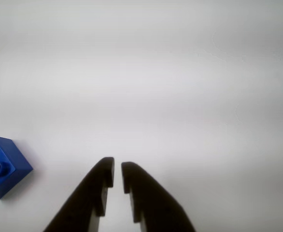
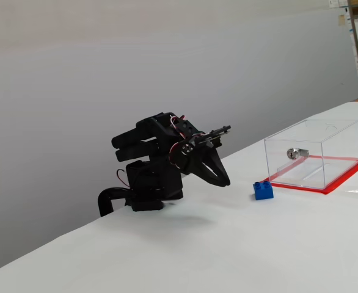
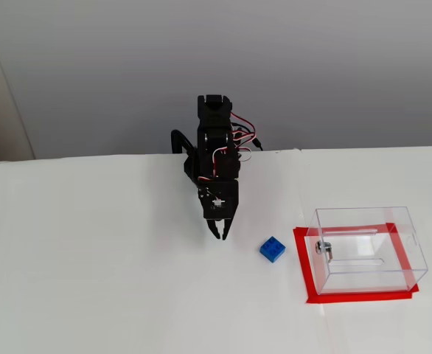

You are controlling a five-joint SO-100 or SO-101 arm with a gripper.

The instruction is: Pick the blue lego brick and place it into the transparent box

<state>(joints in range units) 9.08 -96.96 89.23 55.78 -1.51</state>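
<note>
The blue lego brick [image 1: 1,166] lies on the white table at the left edge of the wrist view, left of my fingertips and apart from them. It also shows in both fixed views [image 2: 264,190] [image 3: 273,249], just beside the transparent box [image 2: 313,155] [image 3: 367,243] on its red base [image 3: 308,295]. My gripper [image 1: 117,166] [image 2: 225,182] [image 3: 219,234] hangs low over the table, pointing down, its jaws nearly together and holding nothing.
A small silver metal lock is fixed in the box's side wall. The arm's base [image 2: 145,192] stands at the table's back edge, against a grey wall. White table surface [image 3: 91,280] spreads around the arm.
</note>
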